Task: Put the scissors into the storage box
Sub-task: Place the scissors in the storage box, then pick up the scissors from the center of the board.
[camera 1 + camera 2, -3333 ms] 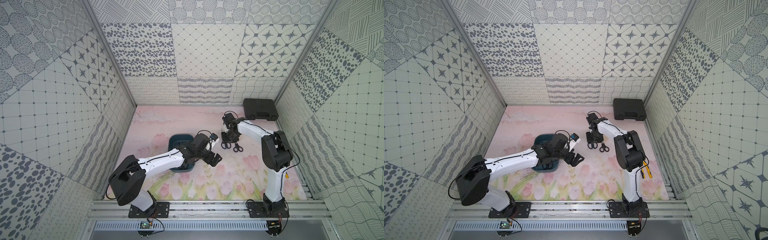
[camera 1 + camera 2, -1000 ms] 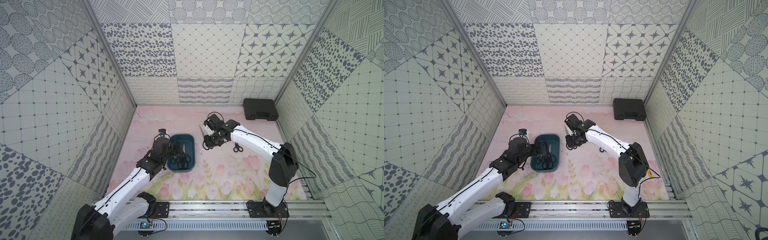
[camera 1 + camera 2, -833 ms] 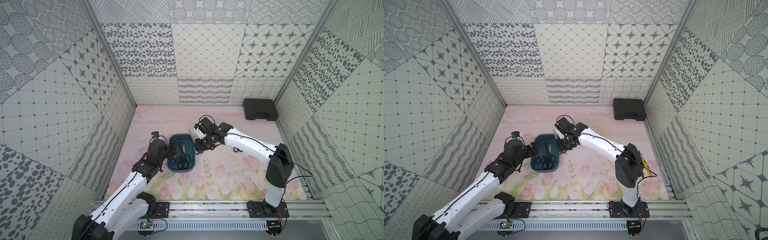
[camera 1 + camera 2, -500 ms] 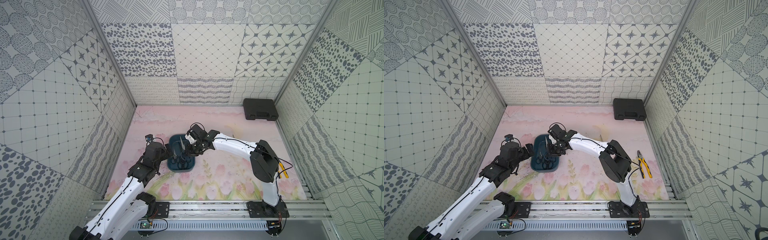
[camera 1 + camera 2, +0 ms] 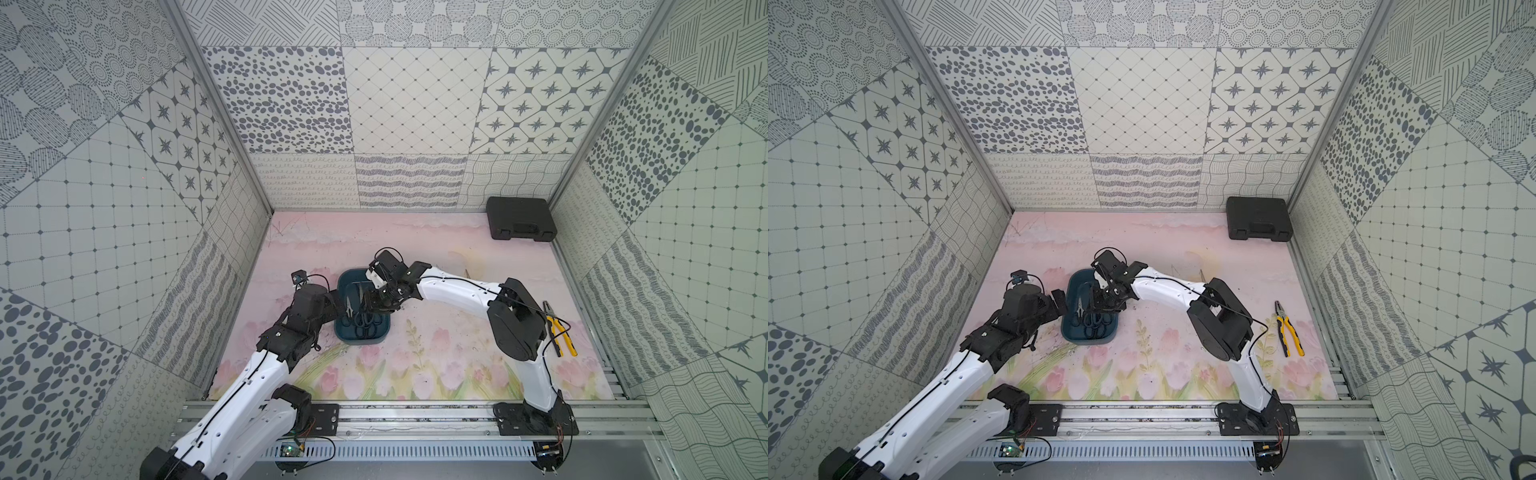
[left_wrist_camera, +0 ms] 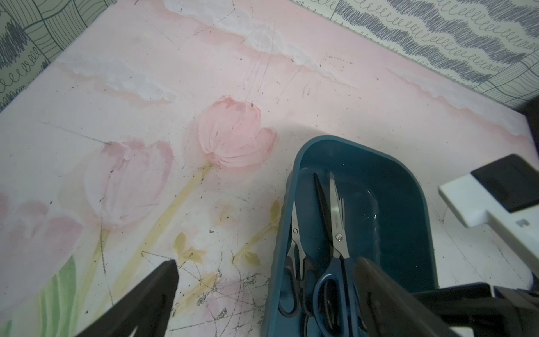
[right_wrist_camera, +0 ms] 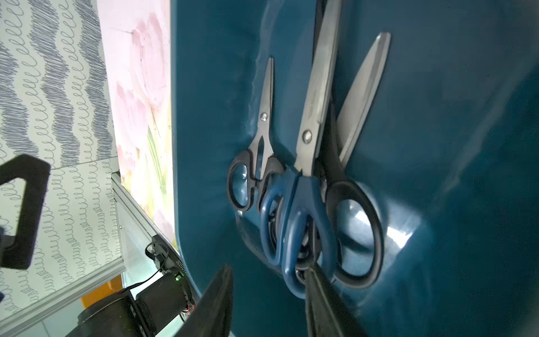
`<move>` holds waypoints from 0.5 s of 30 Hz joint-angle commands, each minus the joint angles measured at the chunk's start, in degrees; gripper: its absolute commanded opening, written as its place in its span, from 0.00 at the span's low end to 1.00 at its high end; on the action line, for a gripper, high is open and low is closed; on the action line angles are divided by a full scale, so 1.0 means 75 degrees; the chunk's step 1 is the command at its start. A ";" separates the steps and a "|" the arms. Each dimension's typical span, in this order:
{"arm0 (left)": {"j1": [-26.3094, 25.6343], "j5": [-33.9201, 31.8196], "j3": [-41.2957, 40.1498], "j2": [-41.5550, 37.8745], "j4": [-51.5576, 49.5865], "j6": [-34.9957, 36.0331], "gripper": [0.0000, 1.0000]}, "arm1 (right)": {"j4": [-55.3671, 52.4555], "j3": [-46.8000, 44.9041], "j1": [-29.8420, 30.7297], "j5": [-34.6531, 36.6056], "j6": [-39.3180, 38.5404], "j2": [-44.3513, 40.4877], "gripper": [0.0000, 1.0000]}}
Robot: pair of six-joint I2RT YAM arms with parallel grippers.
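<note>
The dark teal-blue rectangular plastic storage box (image 5: 376, 334) sat on the pink tulip-printed table (image 5: 436, 361), between the two arms. The scissors (image 7: 306, 163) lay inside it, silver blades pointing toward the back wall and handles bunched at the near end. A small black-handled pair (image 7: 250, 178) lay along one long wall. Beside it, a dark-blue-handled pair (image 7: 294, 210) rested on top of a larger black-handled pair (image 7: 353, 216). More loops showed underneath, too hidden to count.

The right claw (image 7: 268, 267) hung just above the handles, its two black fingers parted and clamped on nothing. The left claw (image 6: 267, 261) was spread wide and empty at the box's other long side, one finger over the bare table and the other over the box.

Yellow-and-black-handled pliers (image 5: 559, 332) lay on the table near the right wall, well apart from the box. A black hard-shell case (image 5: 521, 218) sat in the far right corner.
</note>
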 commanded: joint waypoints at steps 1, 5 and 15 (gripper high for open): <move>0.0068 -0.0093 0.0160 -0.0120 -0.0080 -0.0010 0.99 | 0.0163 0.0161 0.0002 0.0166 -0.0240 -0.0324 0.49; 0.0058 0.0642 0.0249 -0.0165 0.0426 0.0228 0.99 | 0.0178 0.0034 -0.0050 0.0619 -0.1053 -0.1010 0.51; -0.1593 0.2872 0.1894 0.1364 0.1577 0.2183 0.99 | 0.0430 -0.2250 -0.2554 0.1698 -0.2210 -0.3402 0.60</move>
